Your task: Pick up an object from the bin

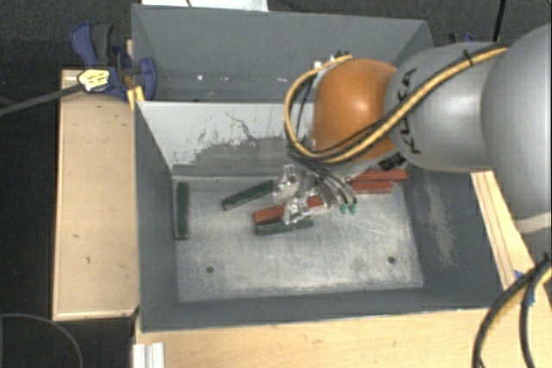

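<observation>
Grey bin [345,263]: arm in from right, gripper [297,204] low over red bar [266,216]; grip unclear.

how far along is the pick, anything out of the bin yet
Reach looks done: the pincer sits low at the red-brown flat stick and the dark green stick beside it, mid-bin. In hand: whether it grips either, I cannot tell. Left: lifting one clear of the grey metal bin; both seem to lie on its floor.

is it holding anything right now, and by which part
Cannot be told: the gripper sits low over a red-brown stick and a dark green stick in mid-bin, but no hold on either shows.
</observation>
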You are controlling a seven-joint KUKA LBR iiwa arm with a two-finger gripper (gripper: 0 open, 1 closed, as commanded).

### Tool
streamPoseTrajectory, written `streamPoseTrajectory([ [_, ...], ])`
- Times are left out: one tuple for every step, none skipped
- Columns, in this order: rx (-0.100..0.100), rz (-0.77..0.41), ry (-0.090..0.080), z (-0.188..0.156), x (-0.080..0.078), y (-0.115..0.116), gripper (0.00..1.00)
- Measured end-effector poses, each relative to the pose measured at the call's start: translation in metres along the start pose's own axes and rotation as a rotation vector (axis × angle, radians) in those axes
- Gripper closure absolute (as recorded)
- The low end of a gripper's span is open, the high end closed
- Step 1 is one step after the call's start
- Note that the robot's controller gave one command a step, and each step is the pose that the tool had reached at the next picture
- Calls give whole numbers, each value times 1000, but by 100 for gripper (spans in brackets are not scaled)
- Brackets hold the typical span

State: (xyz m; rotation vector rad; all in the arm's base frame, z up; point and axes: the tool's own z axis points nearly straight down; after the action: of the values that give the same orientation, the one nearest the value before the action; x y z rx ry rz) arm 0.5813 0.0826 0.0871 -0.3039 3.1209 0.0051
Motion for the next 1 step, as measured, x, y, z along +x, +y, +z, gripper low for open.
streamPoseTrajectory([
  [1,2,10,-19,2,0,100],
])
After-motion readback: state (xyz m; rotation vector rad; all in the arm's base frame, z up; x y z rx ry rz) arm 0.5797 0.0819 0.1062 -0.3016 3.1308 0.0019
